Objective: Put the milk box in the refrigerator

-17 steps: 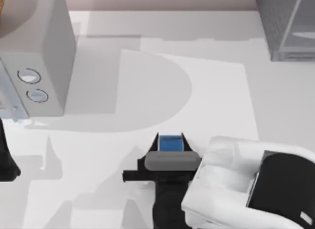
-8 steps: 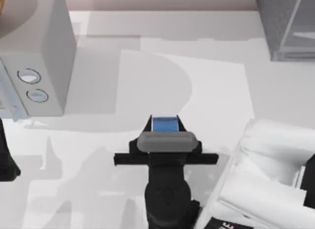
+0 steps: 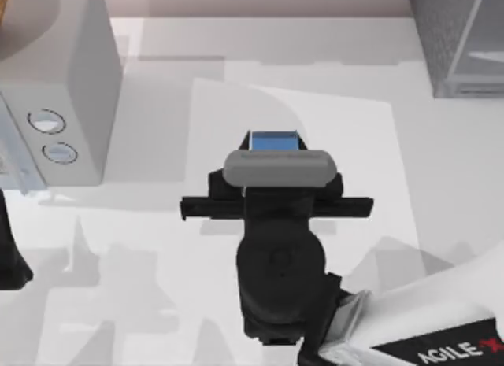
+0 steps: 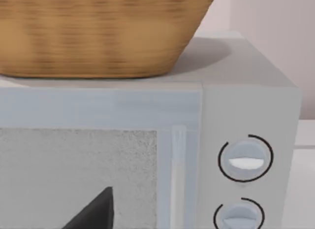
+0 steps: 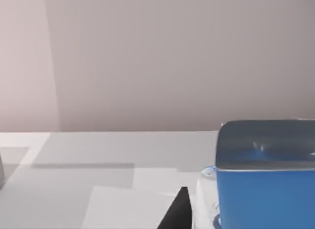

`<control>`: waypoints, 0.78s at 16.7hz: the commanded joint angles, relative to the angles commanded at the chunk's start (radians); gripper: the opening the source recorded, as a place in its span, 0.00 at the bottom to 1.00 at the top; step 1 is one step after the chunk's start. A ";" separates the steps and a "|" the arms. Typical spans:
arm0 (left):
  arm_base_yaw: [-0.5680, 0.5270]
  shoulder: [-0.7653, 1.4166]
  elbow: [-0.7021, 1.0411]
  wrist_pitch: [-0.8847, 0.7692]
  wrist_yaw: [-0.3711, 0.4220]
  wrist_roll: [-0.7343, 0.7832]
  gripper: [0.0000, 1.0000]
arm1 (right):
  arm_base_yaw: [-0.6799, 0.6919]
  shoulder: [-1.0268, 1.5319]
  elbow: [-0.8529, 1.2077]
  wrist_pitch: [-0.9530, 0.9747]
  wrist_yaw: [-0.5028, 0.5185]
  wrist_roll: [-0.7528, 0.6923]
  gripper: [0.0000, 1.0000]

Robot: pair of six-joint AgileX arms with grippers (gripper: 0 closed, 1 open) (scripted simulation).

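Here the right gripper [image 3: 272, 139] is closed on the milk box [image 3: 272, 141], its two dark fingers pressed against the carton's opposite sides, so that from above only the blue top of the carton peeks out beyond the grey wrist block. In the right wrist view the milk box [image 5: 266, 175] sits close against the camera, upright, with one dark fingertip [image 5: 178, 212] just beside it and the table [image 5: 98, 160] stretching away behind to a plain wall. Taking the microwave [image 3: 59, 90] as the landmark, the held carton is out over the middle of the table [image 3: 354, 146], well apart from the microwave on its right-hand side. The refrigerator [image 3: 461, 39] stands still farther to the right, at the table's far right corner. The left arm [image 3: 12, 256] is parked just in front of the microwave, at the table's left edge, and its wrist camera faces the microwave [image 4: 147, 155] door and two dials, with a woven basket [image 4: 98, 32] resting on top.
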 joint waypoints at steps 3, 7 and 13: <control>0.000 0.000 0.000 0.000 0.000 0.000 1.00 | 0.001 -0.032 -0.003 -0.032 0.000 0.001 0.00; 0.000 0.000 0.000 0.000 0.000 0.000 1.00 | 0.000 -0.029 0.001 -0.029 0.000 0.003 0.00; 0.000 0.000 0.000 0.000 0.000 0.000 1.00 | -0.162 -0.241 -0.118 -0.164 -0.211 -0.009 0.00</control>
